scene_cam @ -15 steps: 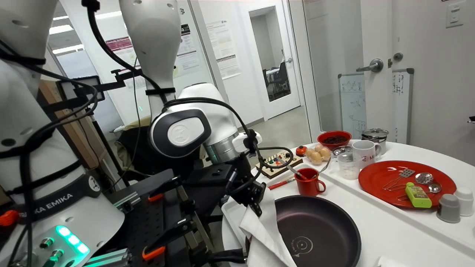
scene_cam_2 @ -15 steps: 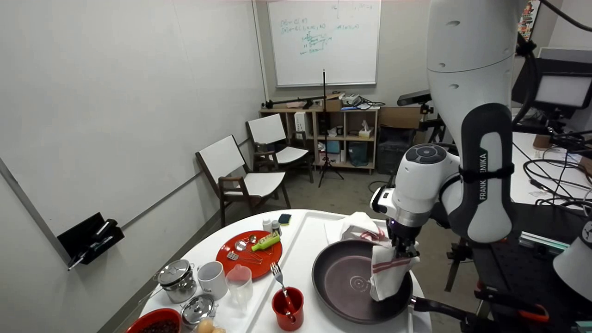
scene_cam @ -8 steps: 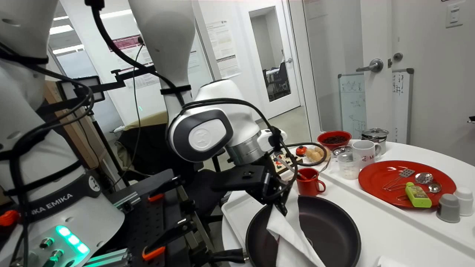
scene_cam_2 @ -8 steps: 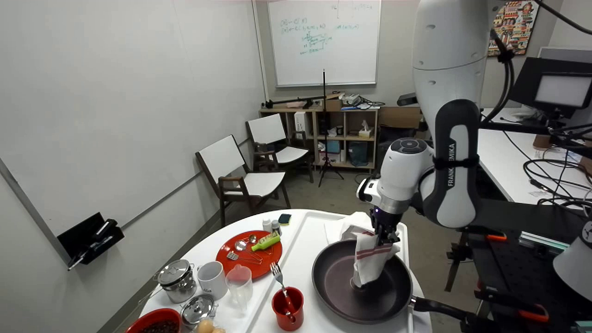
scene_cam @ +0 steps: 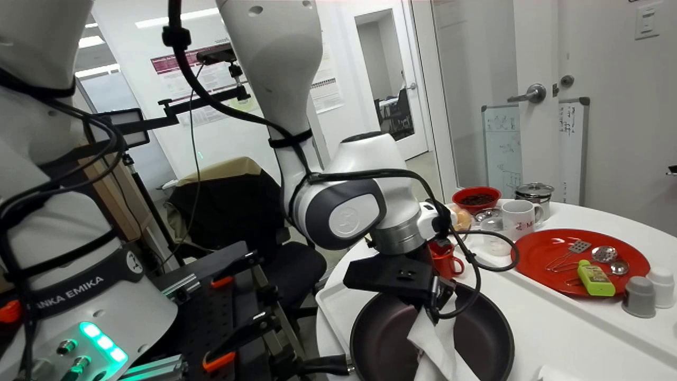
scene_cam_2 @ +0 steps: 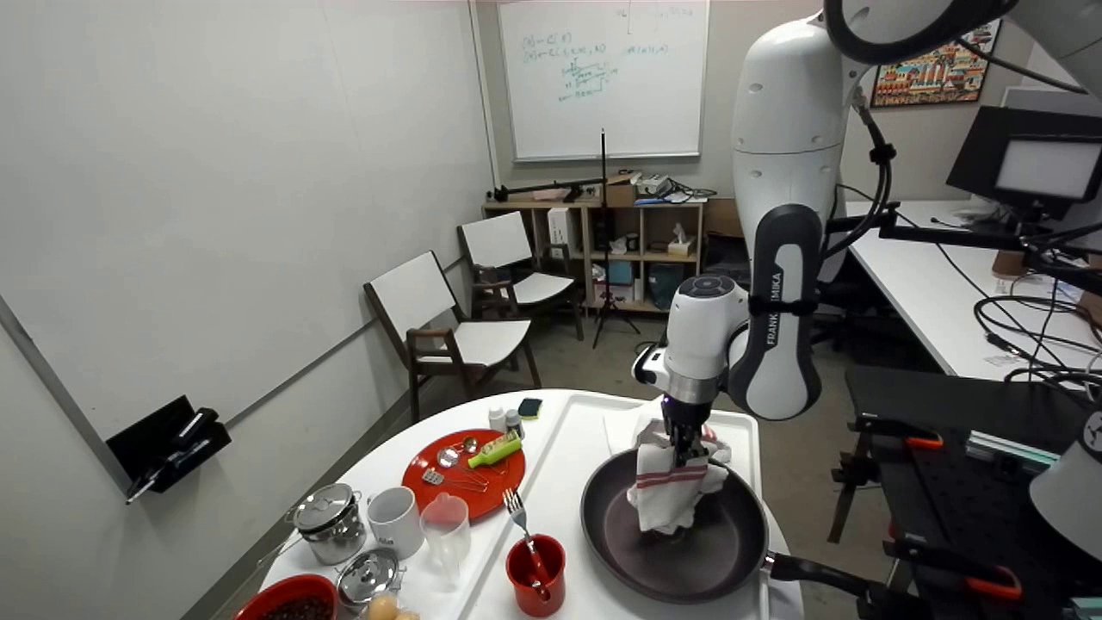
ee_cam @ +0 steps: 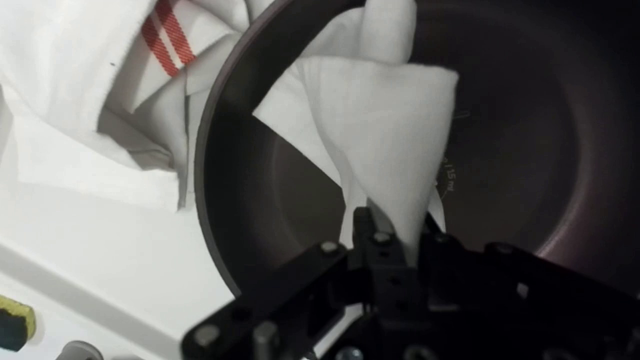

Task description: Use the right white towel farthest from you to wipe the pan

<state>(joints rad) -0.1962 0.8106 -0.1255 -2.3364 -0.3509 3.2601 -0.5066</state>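
Observation:
The pan [scene_cam_2: 715, 573] is large, round and black and lies on the white tray surface. It also shows in an exterior view [scene_cam: 381, 344] and fills much of the wrist view [ee_cam: 515, 150]. My gripper [scene_cam_2: 687, 455] is above the pan's inside, shut on a white towel [scene_cam_2: 665, 508] with red stripes. In the wrist view the gripper [ee_cam: 400, 222] pinches the bunched towel [ee_cam: 390, 125] between its fingers. The towel hangs down over the middle of the pan. Whether its lower end presses on the pan's floor is hard to tell. It covers most of the pan's centre rings.
Another white towel [ee_cam: 165, 85] with red stripes lies beside the pan's rim. The pan's handle [scene_cam_2: 818, 574] sticks out over the table edge toward the robot. A red mug [scene_cam_2: 535, 594] with utensils stands close to the pan. A red round tray [scene_cam_2: 422, 469] and a sponge [scene_cam_2: 529, 408] lie farther off.
My gripper has carried the towel across the pan, from the side near the handle to over the middle, away from the robot base. The pan has not visibly moved.

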